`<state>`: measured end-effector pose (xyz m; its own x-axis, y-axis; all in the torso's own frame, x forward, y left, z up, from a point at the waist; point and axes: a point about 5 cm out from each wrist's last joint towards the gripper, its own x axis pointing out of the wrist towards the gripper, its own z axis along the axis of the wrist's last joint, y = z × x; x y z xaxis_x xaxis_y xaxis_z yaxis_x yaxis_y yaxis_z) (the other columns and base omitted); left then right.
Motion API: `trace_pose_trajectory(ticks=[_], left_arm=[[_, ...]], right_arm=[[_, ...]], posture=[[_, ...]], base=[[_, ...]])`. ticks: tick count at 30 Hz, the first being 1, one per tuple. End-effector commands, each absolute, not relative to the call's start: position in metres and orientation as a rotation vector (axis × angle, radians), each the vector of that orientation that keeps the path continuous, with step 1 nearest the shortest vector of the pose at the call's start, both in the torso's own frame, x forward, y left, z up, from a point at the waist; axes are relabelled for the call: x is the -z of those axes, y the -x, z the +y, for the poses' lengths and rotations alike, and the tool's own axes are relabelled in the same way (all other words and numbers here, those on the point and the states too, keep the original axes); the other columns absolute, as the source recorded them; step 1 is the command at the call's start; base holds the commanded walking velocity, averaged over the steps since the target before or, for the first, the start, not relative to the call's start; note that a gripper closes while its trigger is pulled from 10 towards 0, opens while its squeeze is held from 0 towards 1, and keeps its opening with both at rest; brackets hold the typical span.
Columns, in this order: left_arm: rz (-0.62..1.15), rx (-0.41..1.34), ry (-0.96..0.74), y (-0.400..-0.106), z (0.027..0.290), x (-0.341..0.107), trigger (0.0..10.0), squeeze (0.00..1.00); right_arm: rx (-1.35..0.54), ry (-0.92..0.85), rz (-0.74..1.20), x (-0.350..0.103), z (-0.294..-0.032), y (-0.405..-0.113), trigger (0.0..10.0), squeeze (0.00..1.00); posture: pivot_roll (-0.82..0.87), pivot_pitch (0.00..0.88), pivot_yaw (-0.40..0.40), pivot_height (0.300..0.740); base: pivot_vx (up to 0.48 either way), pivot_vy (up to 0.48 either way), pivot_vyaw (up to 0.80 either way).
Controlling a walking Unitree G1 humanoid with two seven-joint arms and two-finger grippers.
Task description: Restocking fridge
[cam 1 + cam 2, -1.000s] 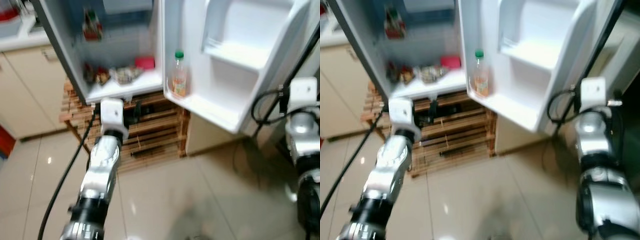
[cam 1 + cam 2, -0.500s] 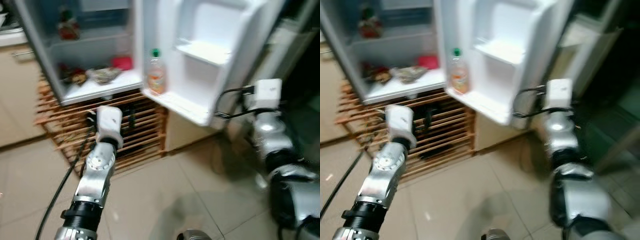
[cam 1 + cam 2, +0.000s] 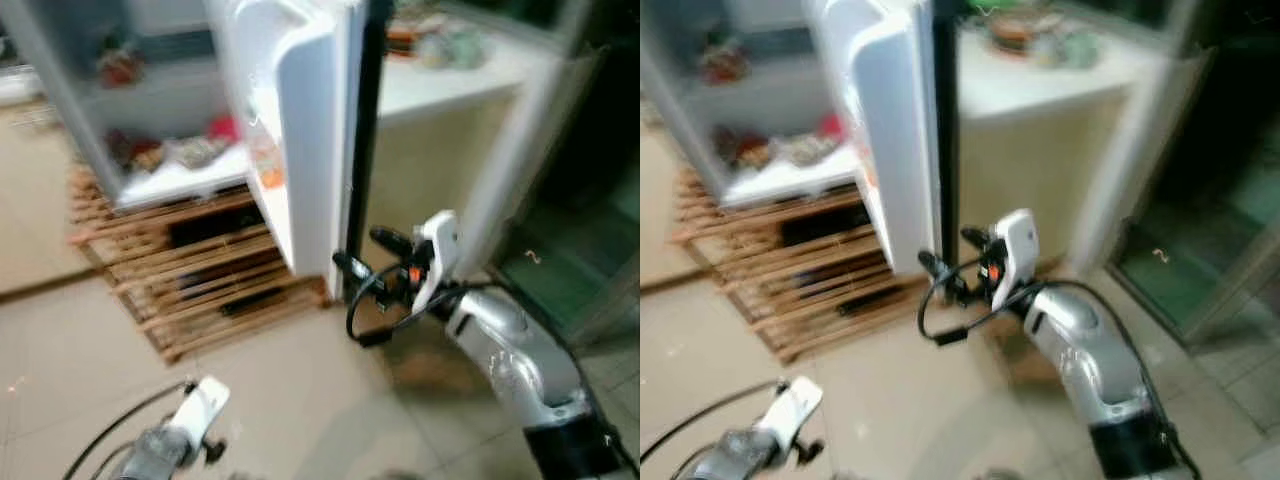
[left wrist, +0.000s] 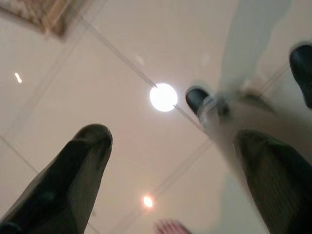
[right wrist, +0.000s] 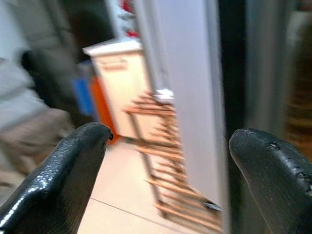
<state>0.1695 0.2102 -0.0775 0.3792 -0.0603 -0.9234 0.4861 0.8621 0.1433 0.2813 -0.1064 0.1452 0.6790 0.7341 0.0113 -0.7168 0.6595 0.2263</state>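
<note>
Fridge door [image 3: 300,140] stands ajar at upper centre, edge-on. Nearest, lower left, the left end effector [image 4: 170,161] hangs over the tiled floor [image 3: 280,400], fingers apart. Centre right, the right end effector [image 3: 362,254], fingers apart, sits just beside the door's lower edge. Beyond, food lies on the fridge shelf [image 3: 180,178] above a wooden rack [image 3: 190,280]

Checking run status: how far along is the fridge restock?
Done: food sits on the white fridge shelf.
In hand: nothing; the right gripper is open beside the white fridge door; the left gripper hangs open over the tiled floor.
Left: door not yet shut.
</note>
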Motion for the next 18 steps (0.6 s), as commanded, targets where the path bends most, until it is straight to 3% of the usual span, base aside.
trace_pose_trajectory(ticks=[1,3,5,8,13,18], left_arm=[[1.055,0.375,-0.451,-0.192,0.206,0.066,10.0,0.0],[0.988,0.391,-0.422,-0.205,0.196,0.059,10.0,0.0],[0.767,0.477,-0.299,-0.24,0.161,0.033,10.0,0.0],[0.695,0.526,-0.27,-0.25,0.147,0.024,10.0,0.0],[0.648,0.57,-0.269,-0.258,0.134,0.015,10.0,0.0],[0.714,0.607,-0.259,-0.262,0.129,0.017,10.0,0.0]], right_arm=[[-0.834,-0.257,0.069,-0.15,-0.106,-0.281,10.0,0.0],[-0.834,-0.273,0.067,-0.151,-0.105,-0.281,10.0,0.0],[-0.799,-0.248,0.143,-0.145,-0.112,-0.276,10.0,0.0],[-0.756,-0.186,0.189,-0.137,-0.118,-0.277,10.0,0.0],[-0.71,-0.093,0.261,-0.121,-0.126,-0.277,10.0,0.0],[-0.698,-0.005,0.504,-0.088,-0.146,-0.261,10.0,0.0]], posture=[[-0.11,0.0,0.042,0.74],[-0.1,0.0,0.037,0.74],[-0.09,0.0,0.036,0.74],[-0.1,0.0,0.038,0.74],[-0.1,0.0,0.039,0.74],[-0.12,0.0,0.045,0.74]], base=[[0.0,0.0,0.0],[0.0,0.0,0.0],[0.0,0.0,0.0],[0.0,0.0,0.0],[0.0,0.0,0.0],[0.0,0.0,0.0]])
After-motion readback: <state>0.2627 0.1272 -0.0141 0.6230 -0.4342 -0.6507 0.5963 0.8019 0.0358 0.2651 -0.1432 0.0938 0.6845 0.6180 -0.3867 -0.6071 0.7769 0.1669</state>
